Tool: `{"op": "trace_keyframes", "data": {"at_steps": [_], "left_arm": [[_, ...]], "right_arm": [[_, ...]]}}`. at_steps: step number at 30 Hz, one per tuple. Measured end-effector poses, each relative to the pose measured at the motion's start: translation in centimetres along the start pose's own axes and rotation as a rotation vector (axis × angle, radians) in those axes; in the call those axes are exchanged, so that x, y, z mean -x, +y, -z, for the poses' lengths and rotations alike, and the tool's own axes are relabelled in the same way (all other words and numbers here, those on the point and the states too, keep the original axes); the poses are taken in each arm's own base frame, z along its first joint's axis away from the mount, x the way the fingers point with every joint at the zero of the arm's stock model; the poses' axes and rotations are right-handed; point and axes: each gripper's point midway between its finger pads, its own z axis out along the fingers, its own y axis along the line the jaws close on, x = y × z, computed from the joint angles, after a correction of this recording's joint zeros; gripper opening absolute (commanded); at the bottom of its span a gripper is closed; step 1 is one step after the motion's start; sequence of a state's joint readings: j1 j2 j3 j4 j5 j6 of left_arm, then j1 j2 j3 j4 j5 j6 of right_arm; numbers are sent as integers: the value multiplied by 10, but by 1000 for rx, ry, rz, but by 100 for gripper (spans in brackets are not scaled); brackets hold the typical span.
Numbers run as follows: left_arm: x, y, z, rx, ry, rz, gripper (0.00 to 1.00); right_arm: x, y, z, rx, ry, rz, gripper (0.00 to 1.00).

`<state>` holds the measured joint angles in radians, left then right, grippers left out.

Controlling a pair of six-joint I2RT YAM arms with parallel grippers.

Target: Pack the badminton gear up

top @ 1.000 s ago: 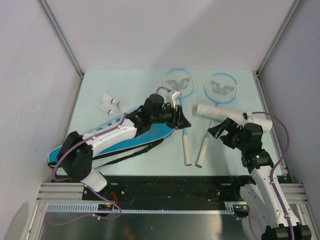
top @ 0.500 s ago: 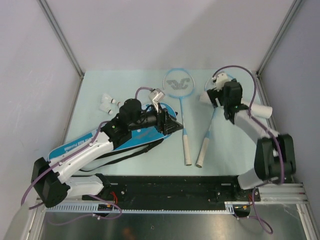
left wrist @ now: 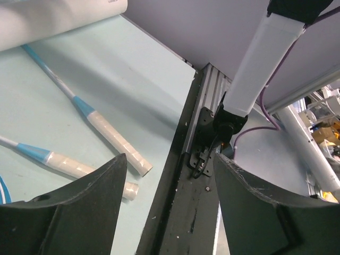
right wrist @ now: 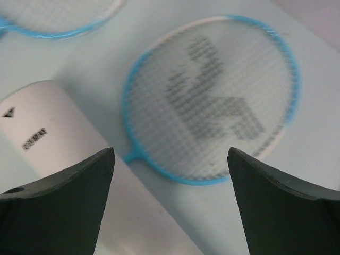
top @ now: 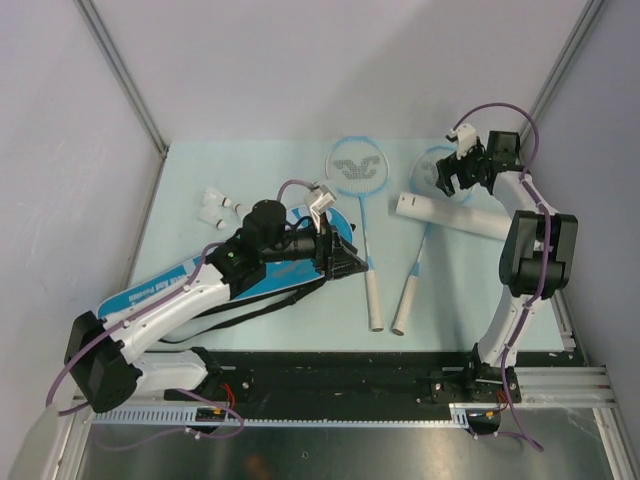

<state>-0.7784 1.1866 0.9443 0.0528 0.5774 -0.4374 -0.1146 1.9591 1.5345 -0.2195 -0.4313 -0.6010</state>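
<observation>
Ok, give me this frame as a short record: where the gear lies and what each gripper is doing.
bag: blue racket bag, lying flat at the left
rackets: left racket and right racket, side by side, outside the bag
tube: white tube, across the right racket's shaft
shuttlecocks: loose, left of the rackets
left gripper: open, empty, by the bag's end
right gripper: open, empty, above the right racket's head
</observation>
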Motion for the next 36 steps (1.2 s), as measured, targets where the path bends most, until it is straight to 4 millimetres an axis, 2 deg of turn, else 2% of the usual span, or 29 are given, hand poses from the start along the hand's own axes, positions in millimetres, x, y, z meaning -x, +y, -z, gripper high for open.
{"op": "trace_keyframes", "data": {"at_steps": [2, 7, 13, 17, 20, 25, 30, 34, 36], "left_arm": [[-4, 1, -3, -9, 16, 11, 72], [-10, 1, -7, -36, 35, 27, 72], [-13, -2, -7, -59, 41, 37, 72], [-12, -5, -7, -73, 39, 36, 72], [-13, -5, -7, -74, 39, 36, 72], [-13, -5, -7, -75, 39, 36, 71], [-15, -1, -8, -70, 39, 40, 71], [-17, 3, -9, -63, 43, 47, 71], [-16, 4, -9, -62, 42, 47, 71]], "right_arm": [[-3, 22, 2, 122, -12, -12, 94], [-12, 51, 9, 277, -10, 10, 96], [-26, 82, 8, 362, 54, 101, 96], [-43, 102, 4, 388, 125, 172, 94], [-53, 107, -3, 354, 178, 253, 91], [-60, 116, -13, 306, 224, 340, 80], [-56, 119, -21, 266, 229, 390, 82], [-61, 119, -29, 218, 226, 426, 86], [-65, 120, -31, 208, 228, 439, 85]]}}
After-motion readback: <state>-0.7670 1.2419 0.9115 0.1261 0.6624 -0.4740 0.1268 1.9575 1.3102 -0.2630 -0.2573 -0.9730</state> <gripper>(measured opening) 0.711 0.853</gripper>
